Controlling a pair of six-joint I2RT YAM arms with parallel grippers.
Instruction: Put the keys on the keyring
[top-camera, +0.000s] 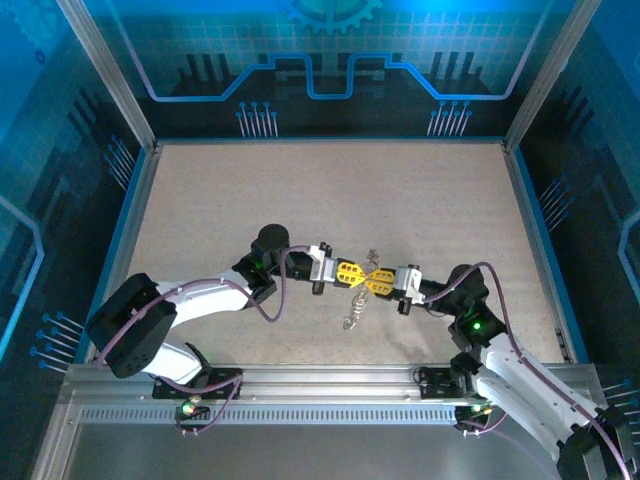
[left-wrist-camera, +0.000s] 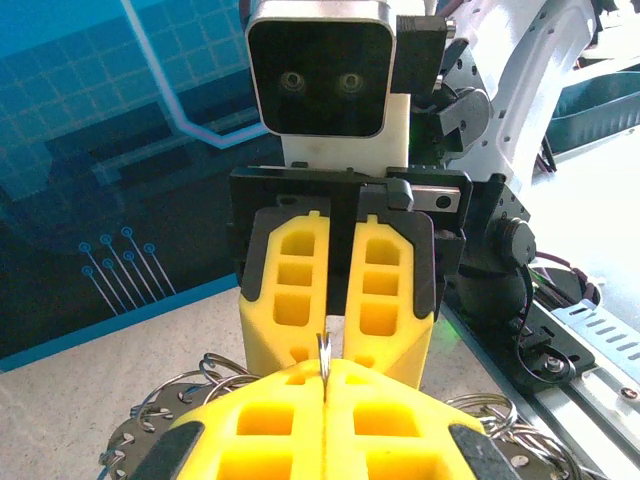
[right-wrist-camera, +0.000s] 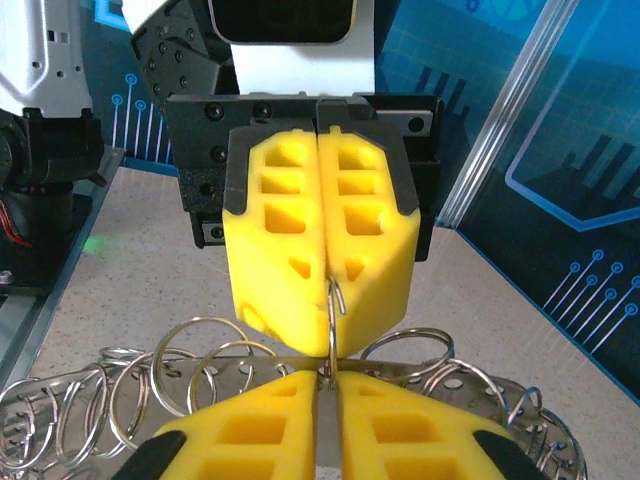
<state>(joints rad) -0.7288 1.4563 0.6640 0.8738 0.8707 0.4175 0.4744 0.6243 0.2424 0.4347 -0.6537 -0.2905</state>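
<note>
Right wrist view: my right pincer (right-wrist-camera: 328, 390) and left pincer (right-wrist-camera: 324, 310) meet tip to tip, only the left clamped on the keyring (right-wrist-camera: 332, 340) wire. Its small rings (right-wrist-camera: 150, 395) dangle above the bench (right-wrist-camera: 130, 280), steadied, I judge, for threading.

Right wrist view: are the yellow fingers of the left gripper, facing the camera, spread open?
No, the yellow fingers of the left gripper meet along a closed seam, with the thin silvery wire of the keyring at their tips.
</note>
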